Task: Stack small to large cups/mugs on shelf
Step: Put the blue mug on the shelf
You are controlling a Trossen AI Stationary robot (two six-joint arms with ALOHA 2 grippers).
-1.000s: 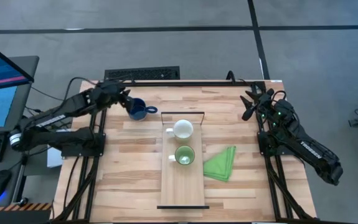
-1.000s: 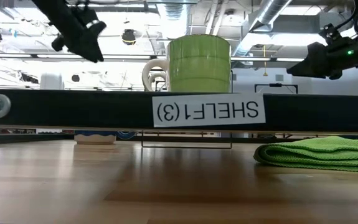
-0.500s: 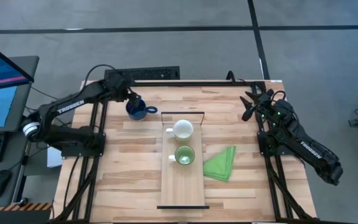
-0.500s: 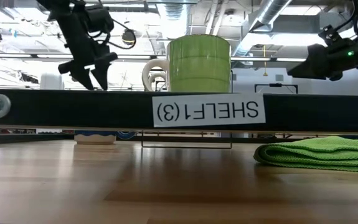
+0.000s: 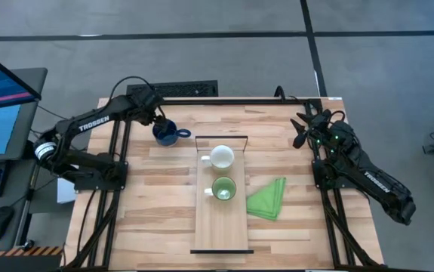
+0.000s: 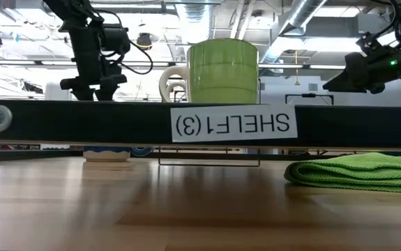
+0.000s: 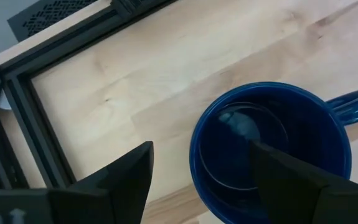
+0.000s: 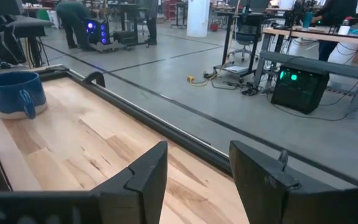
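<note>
Swinging in over the last second, our left gripper [image 7: 197,180] now hangs spread wide above the dark blue mug [image 5: 167,134], astride its near rim. Farther off, white mug [image 5: 221,156] and green mug [image 5: 223,188] occupy the shelf [image 5: 220,230]; our right gripper [image 8: 197,174] waits, open.

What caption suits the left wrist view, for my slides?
Left gripper open above the dark blue mug, one finger over its rim, on the wooden tabletop.
</note>
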